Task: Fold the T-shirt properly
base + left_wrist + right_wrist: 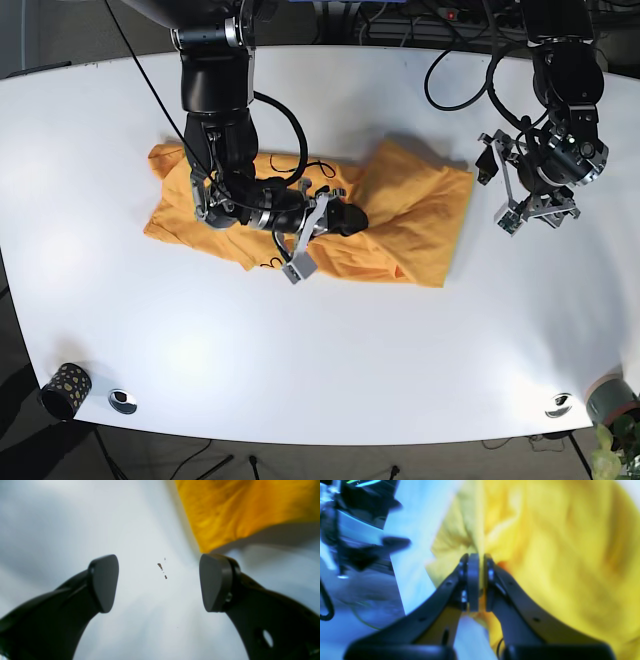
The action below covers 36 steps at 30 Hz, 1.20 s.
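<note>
Worktop (330, 370) white, carries orange T-shirt (420, 215) centre frame, partly folded, bunched. We judge fold step mid-carry: right gripper (477, 580) pinched on shirt fabric mid-garment. Left gripper (158, 582) spread wide, holding nothing, right of shirt edge. Next we need flat lay-down, then release, smoothing.

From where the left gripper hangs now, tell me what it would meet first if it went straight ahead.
Probably bare white table: the open left gripper frames only that surface. The yellow T-shirt edge lies off to one side, apparently outside its path, though depth is unclear.
</note>
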Available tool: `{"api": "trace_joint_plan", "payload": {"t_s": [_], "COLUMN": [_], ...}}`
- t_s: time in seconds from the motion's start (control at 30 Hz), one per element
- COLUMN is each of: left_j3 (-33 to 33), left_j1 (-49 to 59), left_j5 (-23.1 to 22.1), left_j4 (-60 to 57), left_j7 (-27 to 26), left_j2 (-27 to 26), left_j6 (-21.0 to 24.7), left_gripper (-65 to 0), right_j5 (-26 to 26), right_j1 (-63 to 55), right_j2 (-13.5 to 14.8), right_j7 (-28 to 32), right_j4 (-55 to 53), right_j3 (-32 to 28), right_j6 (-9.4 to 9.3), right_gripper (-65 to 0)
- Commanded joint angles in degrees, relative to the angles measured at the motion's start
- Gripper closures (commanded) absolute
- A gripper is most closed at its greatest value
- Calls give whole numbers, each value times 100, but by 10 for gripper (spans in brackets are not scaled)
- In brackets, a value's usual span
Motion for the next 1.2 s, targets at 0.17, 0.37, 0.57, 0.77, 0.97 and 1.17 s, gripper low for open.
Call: {"api": "trace_joint_plan", "payload": {"t_s": [0.17,0.37,0.57,0.77,0.97,1.17], "left_j3": [-14,-14,-14,22,153,162], "left_j1": [-3,-3,-3,-56,-530,-1163], "left_j5": [-16,-16,-16,-33,-24,-7], "left_j4": [79,79,79,105,114,44], "left_j7": [-109,-109,-109,-109,-109,-109], "left_j2": [-47,-47,-56,-21,375,1017], "left_j6": [6,6,6,6,32,50], "left_gripper": [-469,-469,-469,-469,-469,-469], "right_j5": [166,140,131,158,184,184], "right_j1": [603,919,1077,981,726,225], "right_j2": [142,300,520,863,1232,1487], "right_j7": [-210,-193,54,484,361,-17], "right_j4": [407,-147,-1087,-1351,-314,935], "right_j3": [-30,-30,-39,5,31,1069], "right_j6": [71,71,71,71,71,71], "right_gripper": [-19,-19,-79,-384,-458,-465]}}
